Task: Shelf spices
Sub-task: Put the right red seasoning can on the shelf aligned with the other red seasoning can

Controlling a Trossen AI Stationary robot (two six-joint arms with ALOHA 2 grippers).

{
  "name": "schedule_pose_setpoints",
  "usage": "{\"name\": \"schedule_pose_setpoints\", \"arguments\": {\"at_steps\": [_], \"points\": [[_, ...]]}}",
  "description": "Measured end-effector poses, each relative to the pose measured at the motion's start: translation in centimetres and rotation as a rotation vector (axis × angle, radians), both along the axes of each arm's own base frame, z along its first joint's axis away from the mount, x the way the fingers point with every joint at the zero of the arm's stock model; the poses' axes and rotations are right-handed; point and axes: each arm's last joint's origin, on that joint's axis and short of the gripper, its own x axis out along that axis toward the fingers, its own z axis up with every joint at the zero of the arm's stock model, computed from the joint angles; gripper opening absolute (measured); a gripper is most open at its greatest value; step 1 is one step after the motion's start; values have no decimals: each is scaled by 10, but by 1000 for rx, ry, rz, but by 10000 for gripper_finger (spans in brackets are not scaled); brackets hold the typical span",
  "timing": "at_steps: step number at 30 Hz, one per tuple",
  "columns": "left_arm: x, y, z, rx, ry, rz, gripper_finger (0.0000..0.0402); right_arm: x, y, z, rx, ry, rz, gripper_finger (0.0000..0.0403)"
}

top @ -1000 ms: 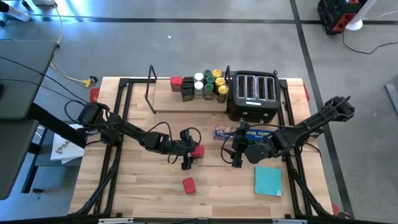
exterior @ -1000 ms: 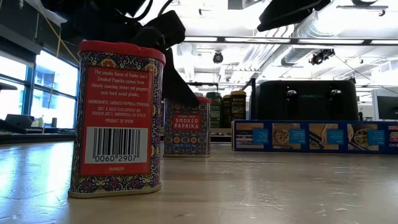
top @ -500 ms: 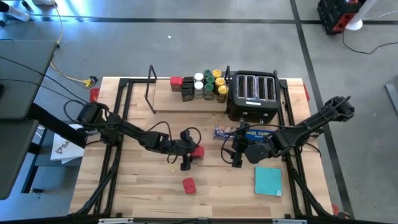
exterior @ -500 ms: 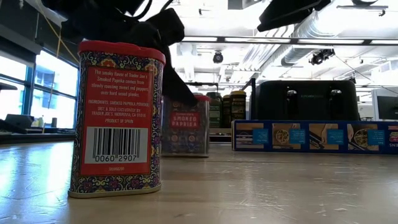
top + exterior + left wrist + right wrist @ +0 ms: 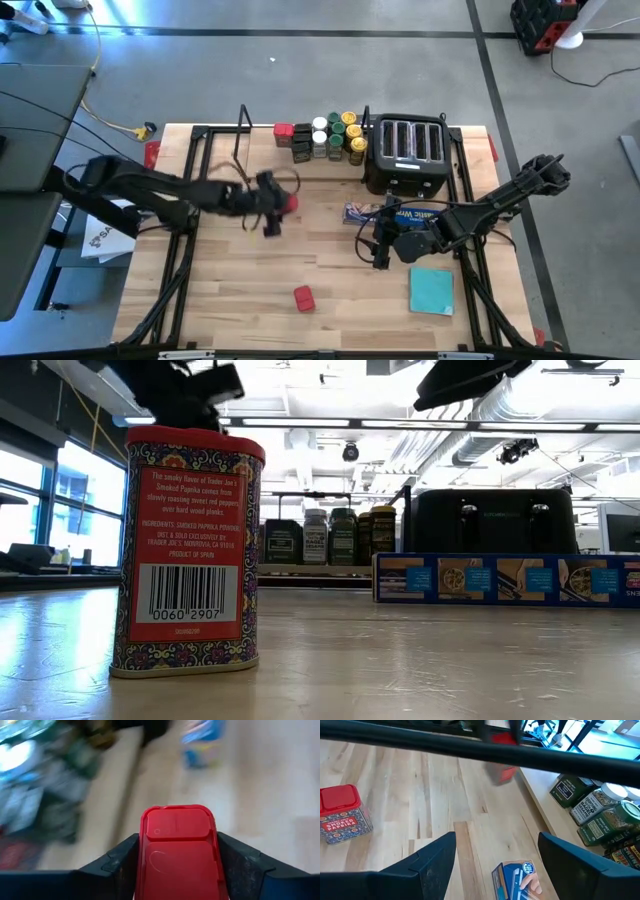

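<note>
- Left gripper [image 5: 272, 216]: above the counter [image 5: 230, 290], between its middle and the shelf [image 5: 262, 160]; fingers [image 5: 117, 862] clamped on a red paprika tin [image 5: 178, 851], lifted clear of the wood.
- Step in hand, as judged: carrying this tin to the shelf. Next move calls for lowering it upright into the bare stretch of plank beside the row of spices [image 5: 325, 138], then letting go.
- Shelf: along the counter's far edge; jars and tins crowd the end nearest the toaster [image 5: 408, 150]; the other end lies bare, bounded by a black wire upright [image 5: 243, 140].
- Second red tin [image 5: 303, 297]: standing near the front edge, well apart, not yet shelved.
- Right gripper [image 5: 380, 247]: waiting by the blue box [image 5: 395, 213], fingers apart, holding nothing.
- Room: open counter between tin and shelf; upright and stored jars are the edges to clear.
</note>
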Motion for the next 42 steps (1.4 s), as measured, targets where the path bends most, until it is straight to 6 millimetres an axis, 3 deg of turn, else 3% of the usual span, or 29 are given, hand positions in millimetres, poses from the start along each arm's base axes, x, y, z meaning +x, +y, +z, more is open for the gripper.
{"name": "schedule_pose_setpoints", "arguments": {"at_steps": [10,18,26,42], "points": [[-26,107,11,-27,43,18,214,0,0,0,0,-1,0,277],[-40,159,3,-65,12,2,216,0,0,0,14,-11,-17,277],[-34,180,-16,-52,41,19,229,0,-2,1,0,-22,-45,277],[-34,181,-15,29,76,-26,272,5,-13,0,28,-28,-95,277]]}}
